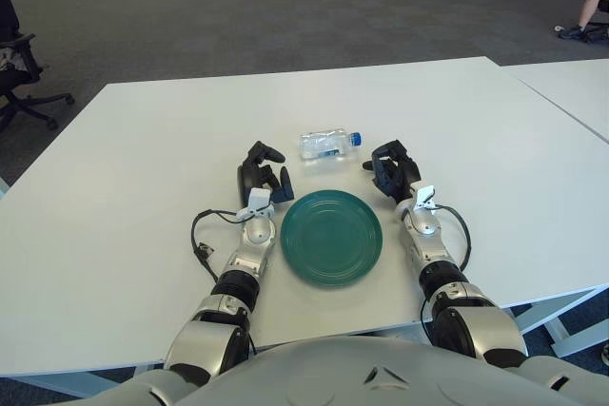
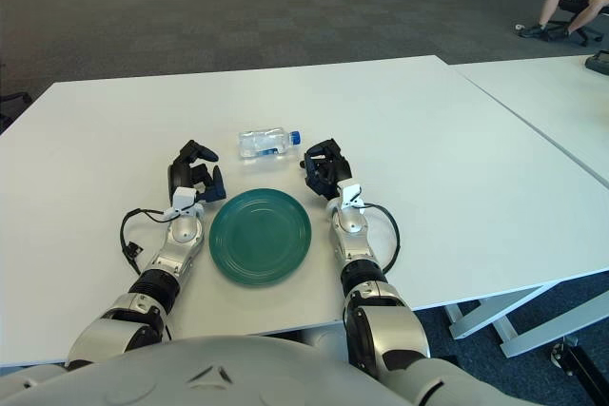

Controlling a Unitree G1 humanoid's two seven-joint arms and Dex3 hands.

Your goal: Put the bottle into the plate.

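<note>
A clear plastic bottle [image 1: 327, 145] with a blue cap lies on its side on the white table [image 1: 143, 187], cap pointing right, just beyond a round green plate [image 1: 331, 237]. My left hand [image 1: 261, 173] sits left of the plate's far edge, fingers loosely curled and holding nothing. My right hand [image 1: 392, 170] is right of the plate's far edge, a little below and to the right of the bottle's cap, fingers relaxed and holding nothing. Neither hand touches the bottle.
A black cable [image 1: 205, 235] loops beside my left forearm. A second white table [image 1: 571, 92] adjoins on the right. Office chairs, boxes and a seated person are far back on the carpet floor.
</note>
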